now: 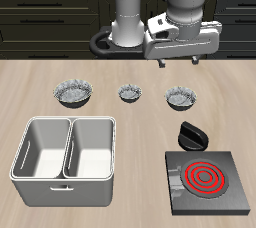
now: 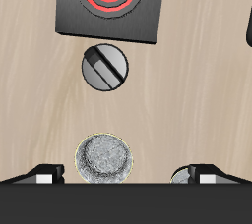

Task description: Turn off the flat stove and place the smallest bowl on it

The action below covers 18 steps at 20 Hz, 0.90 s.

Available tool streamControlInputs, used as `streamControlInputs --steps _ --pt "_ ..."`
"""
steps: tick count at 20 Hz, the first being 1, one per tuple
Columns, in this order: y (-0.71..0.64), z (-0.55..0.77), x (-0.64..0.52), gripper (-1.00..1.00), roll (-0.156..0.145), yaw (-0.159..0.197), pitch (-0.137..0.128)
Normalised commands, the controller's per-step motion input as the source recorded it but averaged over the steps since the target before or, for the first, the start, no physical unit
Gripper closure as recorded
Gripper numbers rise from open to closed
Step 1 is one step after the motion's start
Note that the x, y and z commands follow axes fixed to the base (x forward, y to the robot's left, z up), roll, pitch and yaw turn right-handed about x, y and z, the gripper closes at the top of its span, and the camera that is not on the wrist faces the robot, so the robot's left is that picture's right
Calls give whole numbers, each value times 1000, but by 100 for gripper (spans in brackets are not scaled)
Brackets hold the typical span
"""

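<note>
The flat stove (image 1: 207,180) lies near the table's front edge, its coil rings glowing red, with its black knob (image 1: 192,135) at its back side. Three crinkled bowls stand in a row farther back: the smallest bowl (image 1: 130,93) in the middle, the mid-sized bowl (image 1: 180,96) and the widest bowl (image 1: 74,92) on either side. My gripper (image 1: 178,60) hangs open and empty above and behind the mid-sized bowl. The wrist view shows the stove (image 2: 108,2), the knob (image 2: 104,66) and the mid-sized bowl (image 2: 103,157) between my open fingers (image 2: 44,173); the gripper (image 2: 128,174) holds nothing.
A white twin-compartment bin (image 1: 65,160) stands near the front edge, beside the stove. The robot's base and a dark counter lie behind the table's back edge.
</note>
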Motion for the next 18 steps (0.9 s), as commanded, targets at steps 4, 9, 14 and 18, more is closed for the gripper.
streamControlInputs --steps 4,9,14,18 --pt "-9 65 367 -100 -37 15 10" --pt "110 11 317 -100 -27 45 1" --pt "182 24 205 -100 27 26 9" --pt "244 34 151 -100 30 35 -26"
